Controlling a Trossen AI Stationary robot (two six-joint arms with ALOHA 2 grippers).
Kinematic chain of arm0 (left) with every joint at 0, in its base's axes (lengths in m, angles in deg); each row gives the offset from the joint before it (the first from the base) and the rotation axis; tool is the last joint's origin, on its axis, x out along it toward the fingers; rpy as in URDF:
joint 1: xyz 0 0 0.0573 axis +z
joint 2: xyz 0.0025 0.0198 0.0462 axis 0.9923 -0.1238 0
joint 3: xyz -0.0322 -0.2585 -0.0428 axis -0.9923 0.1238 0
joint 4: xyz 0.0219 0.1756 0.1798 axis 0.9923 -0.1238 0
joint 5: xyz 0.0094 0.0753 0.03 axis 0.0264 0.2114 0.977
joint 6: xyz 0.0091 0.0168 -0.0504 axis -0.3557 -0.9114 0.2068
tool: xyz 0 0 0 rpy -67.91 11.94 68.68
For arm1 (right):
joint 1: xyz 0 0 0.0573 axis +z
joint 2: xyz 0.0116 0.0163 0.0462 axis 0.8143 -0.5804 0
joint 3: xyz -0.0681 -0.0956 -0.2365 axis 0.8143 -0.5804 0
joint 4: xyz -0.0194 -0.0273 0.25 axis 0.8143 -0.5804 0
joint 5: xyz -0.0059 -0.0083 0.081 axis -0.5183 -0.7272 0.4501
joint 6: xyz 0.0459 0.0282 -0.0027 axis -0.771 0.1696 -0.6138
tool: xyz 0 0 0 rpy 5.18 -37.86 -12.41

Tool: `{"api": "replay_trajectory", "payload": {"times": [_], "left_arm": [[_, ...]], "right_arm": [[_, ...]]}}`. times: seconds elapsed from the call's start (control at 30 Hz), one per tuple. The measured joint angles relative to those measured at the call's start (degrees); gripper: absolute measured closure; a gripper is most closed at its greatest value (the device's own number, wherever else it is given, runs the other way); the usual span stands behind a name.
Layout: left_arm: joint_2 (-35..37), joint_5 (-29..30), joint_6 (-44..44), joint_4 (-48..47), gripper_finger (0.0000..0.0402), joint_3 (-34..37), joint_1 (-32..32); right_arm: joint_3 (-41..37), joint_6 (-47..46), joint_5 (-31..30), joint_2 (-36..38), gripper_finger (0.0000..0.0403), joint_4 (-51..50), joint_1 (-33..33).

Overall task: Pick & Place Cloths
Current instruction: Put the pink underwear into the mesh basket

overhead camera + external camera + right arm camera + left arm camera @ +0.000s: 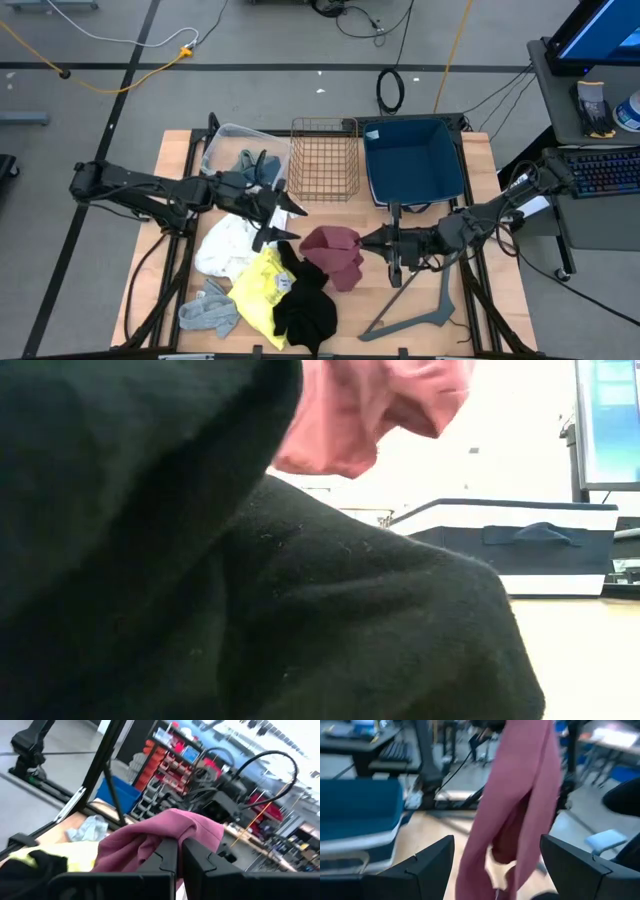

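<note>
Wire basket point(324, 158), blue bin point(413, 160), hanger point(420, 308)

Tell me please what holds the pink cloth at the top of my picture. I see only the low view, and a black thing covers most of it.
Observer: The right hand holds it, shut on a fold of the maroon cloth.
Operator: And the black thing, what is it?
Observer: A black cloth that lies on the table beside the yellow cloth.
Operator: Is the left hand busy?
Observer: No. The left hand is open and empty, and it faces the maroon cloth.
</note>
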Motion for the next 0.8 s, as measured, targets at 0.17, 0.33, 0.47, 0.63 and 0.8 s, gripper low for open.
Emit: {"api": "replay_trajectory", "payload": {"times": [0.17,0.33,0.47,0.63,0.8], "left_arm": [[-3.2,-1.1,1.0,7.4,0.0103,0.0,-0.2],[-5.9,-1.1,1.1,12.4,0.0103,0.0,-0.4],[-7.3,-1.1,1.1,15.3,0.0103,0.0,-0.4],[-8.3,-1.1,1.2,17.3,0.0103,0.0,-0.4],[-8.2,-1.1,1.2,17.7,0.0103,0.0,-0.4]], "right_arm": [[0.0,2.4,0.2,0.0,0.0403,3.3,-1.8],[0.0,2.1,0.3,0.0,0.0403,3.3,-4.2],[0.0,2.1,0.4,-0.9,0.0403,4.2,-6.1],[0.0,2.4,0.5,-3.0,0.0403,7.6,-7.7],[0.0,2.6,1.7,-5.7,0.0403,10.6,-9.5]]}}
